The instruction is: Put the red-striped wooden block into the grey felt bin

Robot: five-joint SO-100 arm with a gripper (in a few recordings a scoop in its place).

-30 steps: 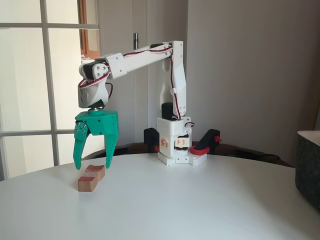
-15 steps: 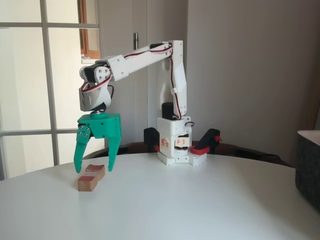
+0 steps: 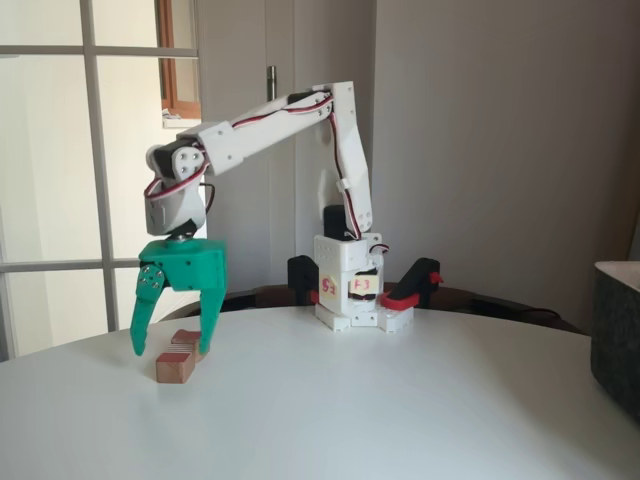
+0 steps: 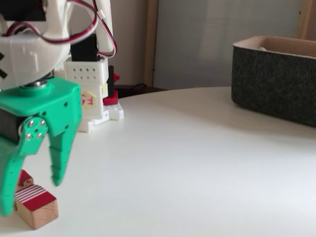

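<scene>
From where I sat, the far left of both fixed views was taken up by the green fingers [image 3: 168, 350], which hung spread apart, pointing down at the white surface [image 3: 400, 410], with nothing held between them. In a fixed view [image 4: 32, 190] they loomed large at the left edge, one fingertip low at the frame's border and the other raised a little over the surface.

The red-striped wooden block [image 3: 176, 365] lay on the surface at the fingers' tips. I saw its striped top in the closer fixed view [image 4: 34, 198], with the block's near end sticking out toward that camera past the fingertips. A second wooden block [image 3: 184, 340] lay right behind it, touching or nearly so; I could make out only a reddish corner of it in the close view [image 4: 23, 177]. In the wider fixed view the right finger came down beside this rear block, and the left finger stood just left of the pair. I could not tell whether either fingertip touched wood.

Further right stood the white arm's base [image 3: 350, 290], well back on the surface.

At the far right sat the grey felt bin [image 4: 276, 84], well apart from the block, its pale rim showing; its edge also showed in the wider view [image 3: 618, 330].
</scene>
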